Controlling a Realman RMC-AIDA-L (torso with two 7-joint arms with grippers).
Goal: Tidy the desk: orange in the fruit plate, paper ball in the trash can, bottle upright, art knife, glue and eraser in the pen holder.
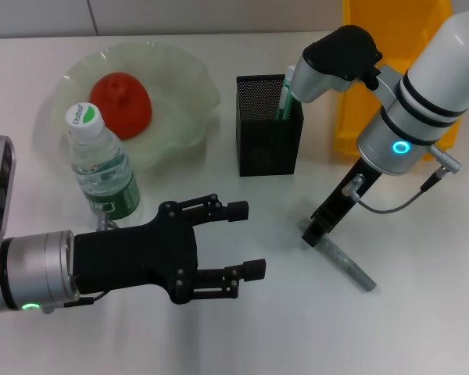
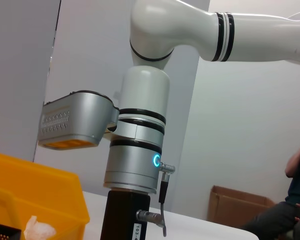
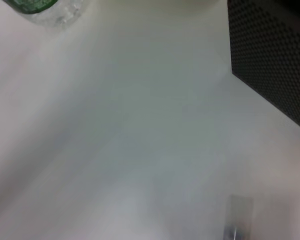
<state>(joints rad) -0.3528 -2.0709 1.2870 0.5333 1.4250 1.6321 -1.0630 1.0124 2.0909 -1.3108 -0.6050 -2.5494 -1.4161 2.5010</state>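
Right gripper (image 1: 314,232) down at upper end of art knife (image 1: 345,262), grip state hidden; knife slanting diagonally on table (image 1: 422,328); left gripper (image 1: 246,241) wide, farther.

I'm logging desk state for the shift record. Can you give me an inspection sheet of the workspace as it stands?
Surface: white desk, no spills seen.
Job's things: orange in the fruit plate; bottle upright beside the plate; black mesh pen holder with a green-and-white item inside; grey art knife lying on the desk; paper ball in the yellow bin.
Clutter: nothing seen.
Hands: left hand open, hovering in front of the bottle; right hand down at one end of the art knife, fingers unclear.
Cables: short grey cable looping at the right wrist.
Surroundings: seated person and cardboard box in the background.
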